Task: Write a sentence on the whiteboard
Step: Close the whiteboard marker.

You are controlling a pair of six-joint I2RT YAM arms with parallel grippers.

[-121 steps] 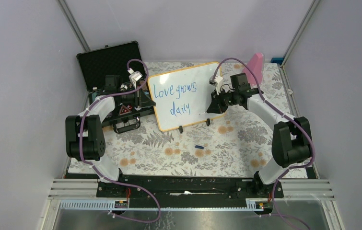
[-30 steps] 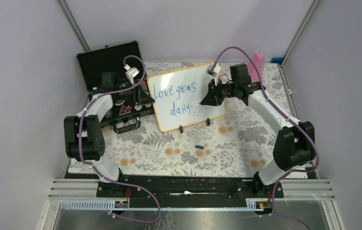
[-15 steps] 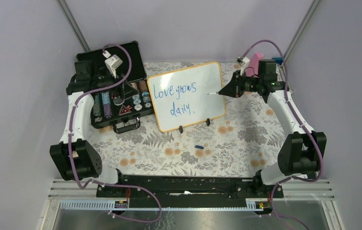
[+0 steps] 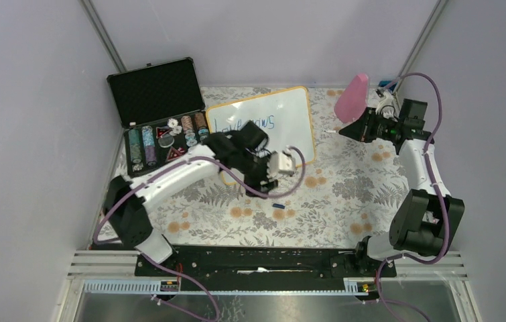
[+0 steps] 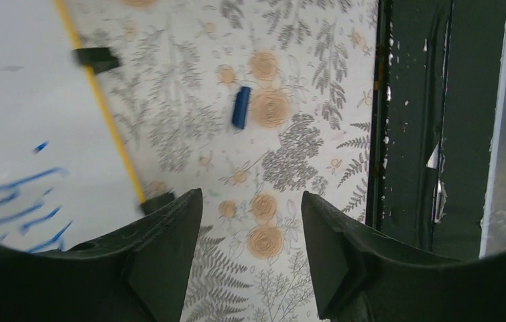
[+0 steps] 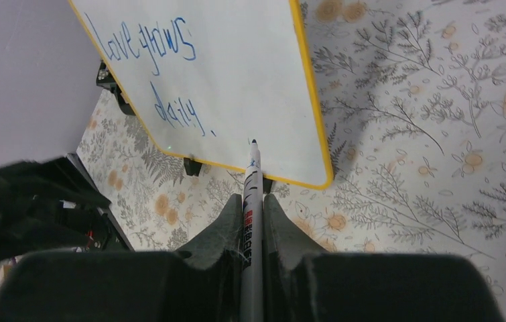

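Note:
The whiteboard with its orange-yellow rim stands at the back middle of the table. Its blue sentence reads "Love grows daily." in the right wrist view. From above, my left arm covers the lower line. My right gripper hangs right of the board, off its surface, shut on a white marker whose tip points at the board's lower edge. My left gripper is open and empty, well above the tablecloth in front of the board. A small blue marker cap lies just ahead of it.
An open black case with poker chips stands at the back left. A pink object leans at the back right beside my right wrist. The board's black feet rest on the flowered cloth. The dark table rail runs along the near edge.
My left arm swung from over the black case to the front of the board, near the blue cap. My right arm drew back to the right, taking the marker off the board.

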